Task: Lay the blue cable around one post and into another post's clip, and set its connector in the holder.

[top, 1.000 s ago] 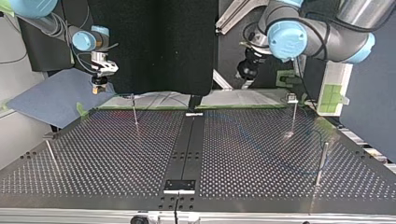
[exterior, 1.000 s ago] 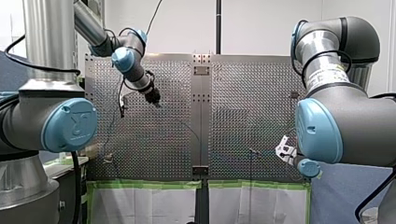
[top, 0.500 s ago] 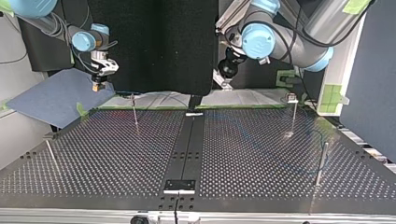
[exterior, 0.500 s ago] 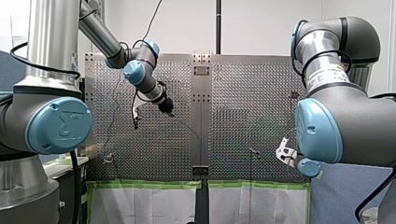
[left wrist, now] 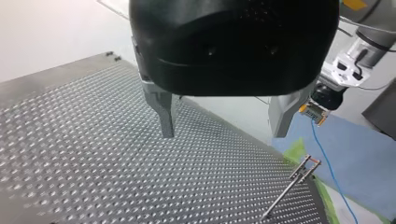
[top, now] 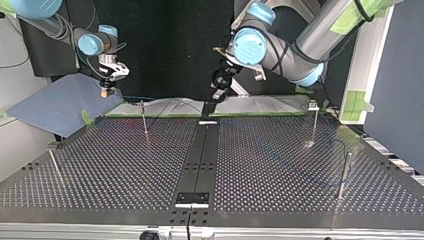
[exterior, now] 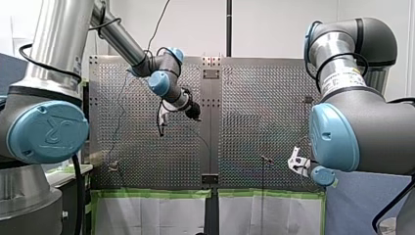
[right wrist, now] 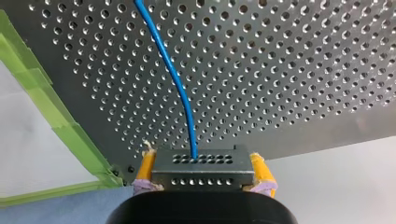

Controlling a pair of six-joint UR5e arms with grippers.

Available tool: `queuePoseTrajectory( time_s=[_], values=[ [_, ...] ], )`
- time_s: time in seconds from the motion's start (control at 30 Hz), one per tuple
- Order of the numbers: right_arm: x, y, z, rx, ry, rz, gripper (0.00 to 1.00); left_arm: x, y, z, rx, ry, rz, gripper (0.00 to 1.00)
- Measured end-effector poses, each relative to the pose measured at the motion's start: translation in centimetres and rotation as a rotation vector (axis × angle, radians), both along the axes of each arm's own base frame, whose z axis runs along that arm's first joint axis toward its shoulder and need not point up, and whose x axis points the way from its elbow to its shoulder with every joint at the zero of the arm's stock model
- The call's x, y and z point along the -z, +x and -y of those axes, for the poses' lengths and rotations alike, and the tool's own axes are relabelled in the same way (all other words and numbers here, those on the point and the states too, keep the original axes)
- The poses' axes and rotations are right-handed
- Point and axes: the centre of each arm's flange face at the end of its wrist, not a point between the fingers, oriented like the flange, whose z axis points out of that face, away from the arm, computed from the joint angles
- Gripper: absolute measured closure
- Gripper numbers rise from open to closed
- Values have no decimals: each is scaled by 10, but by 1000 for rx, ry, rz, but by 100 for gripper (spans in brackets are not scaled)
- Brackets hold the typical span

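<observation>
My right pincer (right wrist: pixel 203 171) clamps the rigid connector (right wrist: pixel 201 161); its cable (right wrist: pixel 173 70) looks light and limp, so my spread, empty left pincer (left wrist: pixel 223 133) should pinch it nearby.

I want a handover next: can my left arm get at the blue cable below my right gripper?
Probably yes: my left gripper is open and empty, and the cable trails clear below the connector held by my right gripper; only a post stands nearby.

Left gripper (left wrist: pixel 223 134), jaws apart, over table (left wrist: pixel 79 168)
</observation>
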Motion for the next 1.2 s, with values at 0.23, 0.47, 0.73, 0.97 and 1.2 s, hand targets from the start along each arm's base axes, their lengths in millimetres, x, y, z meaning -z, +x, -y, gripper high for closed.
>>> queuePoseTrajectory(
  time_s=[0.23, 0.47, 0.73, 0.97, 1.2],
  values=[
    [0, 2, 0, -2, 3, 26, 100, 31, -11, 25, 39, 67, 30, 2],
    [-1, 5, -1, -12, -1, 44, 100, 66, -28, 48, 70, 118, 46, 2],
    [-1, 10, -1, -27, -7, 52, 100, 104, -52, 68, 109, 139, 38, 2],
    [-1, 14, -3, -35, -7, 49, 100, 122, -55, 95, 143, 119, 68, 2],
    [-1, 12, -2, -32, -5, 52, 100, 132, -30, 115, 136, 83, 119, 2]
  ],
)
